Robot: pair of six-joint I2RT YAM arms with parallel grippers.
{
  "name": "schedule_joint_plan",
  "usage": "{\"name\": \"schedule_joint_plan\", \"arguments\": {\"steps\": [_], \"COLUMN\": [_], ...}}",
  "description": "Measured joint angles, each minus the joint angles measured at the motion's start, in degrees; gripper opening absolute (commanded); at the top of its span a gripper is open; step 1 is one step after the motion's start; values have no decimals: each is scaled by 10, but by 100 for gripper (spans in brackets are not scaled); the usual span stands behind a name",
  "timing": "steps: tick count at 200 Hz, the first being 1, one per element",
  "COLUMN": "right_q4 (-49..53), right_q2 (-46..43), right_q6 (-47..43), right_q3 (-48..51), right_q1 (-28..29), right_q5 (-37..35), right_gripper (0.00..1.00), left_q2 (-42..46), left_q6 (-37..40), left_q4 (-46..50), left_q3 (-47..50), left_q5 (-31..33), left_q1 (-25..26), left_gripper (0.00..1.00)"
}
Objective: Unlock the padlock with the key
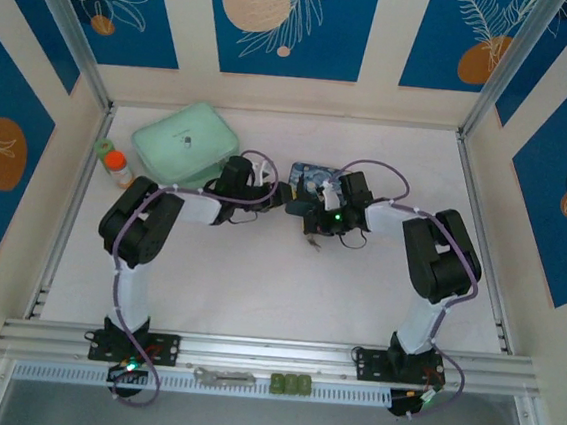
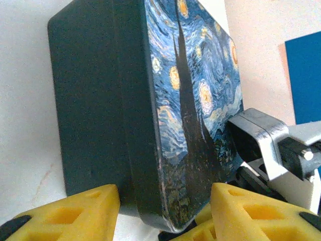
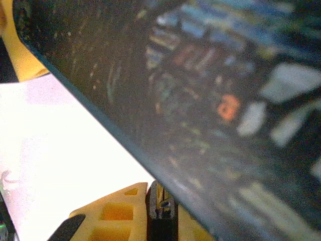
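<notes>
Left gripper (image 2: 163, 196): clenched across blue rectangular metal tin with starry-night painting (image 2: 190, 100).
Right gripper (image 3: 160, 201): pinched on thin dark sliver (image 3: 160, 215); key or not, cannot tell.
Padlock or key: tiny dark-and-silvery item (image 1: 313, 242) on white table (image 1: 256, 290), near right gripper; too small to tell which.
Advice: brace firmly, align before twisting.
</notes>
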State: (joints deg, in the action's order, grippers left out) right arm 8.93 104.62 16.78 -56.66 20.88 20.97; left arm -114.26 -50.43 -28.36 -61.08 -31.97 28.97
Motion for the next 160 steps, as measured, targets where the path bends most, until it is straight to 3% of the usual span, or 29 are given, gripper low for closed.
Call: {"name": "schedule_joint_plan", "arguments": {"steps": [99, 134, 160], "right_q4": [100, 134, 100], "right_q2": [16, 36, 36], "right_q6": [-69, -67, -44], "right_q3": [-59, -90, -74], "right_q1": [8, 12, 14], "right_q5": [-60, -36, -4], "right_gripper": [0, 0, 22], "left_q2": [-37, -31, -19], "left_q6": [22, 24, 23], "left_q4": [49, 59, 64], "left_q3": [-62, -62, -61], "left_q5": [2, 4, 7], "left_q1": [-8, -20, -25], "left_gripper": [52, 52, 53]}}
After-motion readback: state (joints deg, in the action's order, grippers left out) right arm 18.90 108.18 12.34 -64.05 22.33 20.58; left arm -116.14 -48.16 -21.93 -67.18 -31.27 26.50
